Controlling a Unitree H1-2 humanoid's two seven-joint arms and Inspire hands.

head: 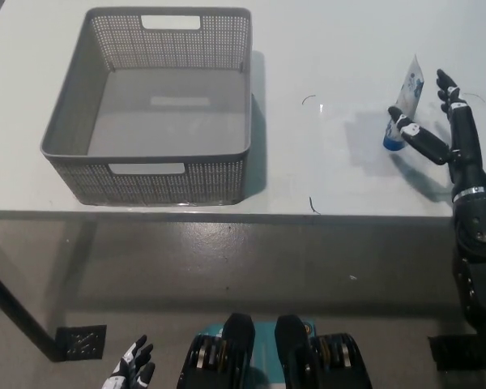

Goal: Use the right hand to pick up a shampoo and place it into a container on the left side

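At far left, low and below the table edge, the robot's white left hand [130, 371] rests with fingers loosely apart, holding nothing. On the pale tabletop [340, 49] sits the empty grey perforated plastic basket with cut-out handles [227, 178], well apart from the action. At right, the white squeeze tube of shampoo with a blue cap [404, 107] stands cap-down, the black right hand [437, 121] spread around it, not yet closed. The danger: the narrow upright tube looks easily toppled, and a fingertip nudging it before the grasp closes could knock it flat or skid it away.
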